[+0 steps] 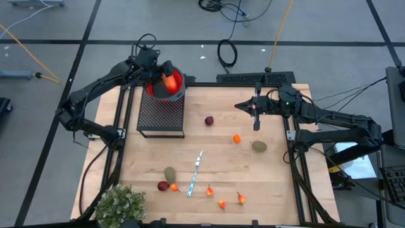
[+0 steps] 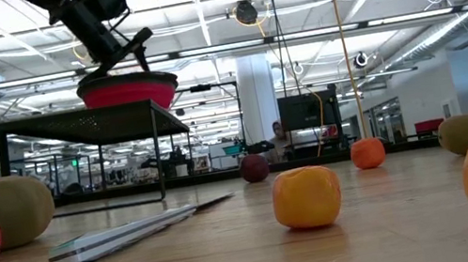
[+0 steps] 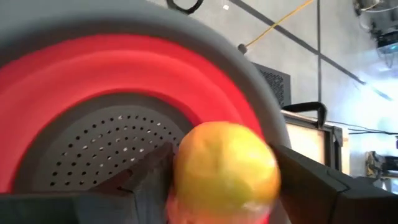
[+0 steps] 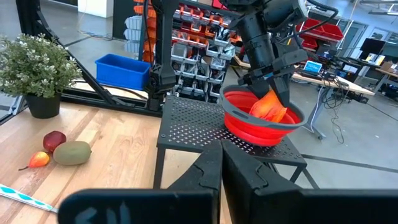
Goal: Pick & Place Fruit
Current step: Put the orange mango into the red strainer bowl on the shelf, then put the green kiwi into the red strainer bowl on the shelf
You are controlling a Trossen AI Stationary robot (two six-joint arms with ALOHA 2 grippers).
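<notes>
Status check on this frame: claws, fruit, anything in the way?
Left claw over red bowl, orange-red fruit between its fingers. Right claw shut, idle above table. Nothing blocking.

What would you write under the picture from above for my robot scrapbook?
Left gripper lowers an orange-red fruit into the red colander on the black mesh stand.

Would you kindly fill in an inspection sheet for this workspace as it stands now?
Surface: wooden table, fruit scattered.
Job's things: orange-red fruit in the red bowl on the black mesh stand; dark-red ball, orange ball, olive oval mid-table; more fruit near the front.
Clutter: knife; potted plant.
Grippers: left gripper over the bowl, jaws apart around the fruit; right gripper shut, hanging empty.
Cables: yellow cable, black coil on floor.
Surroundings: shelving, blue bin.
</notes>
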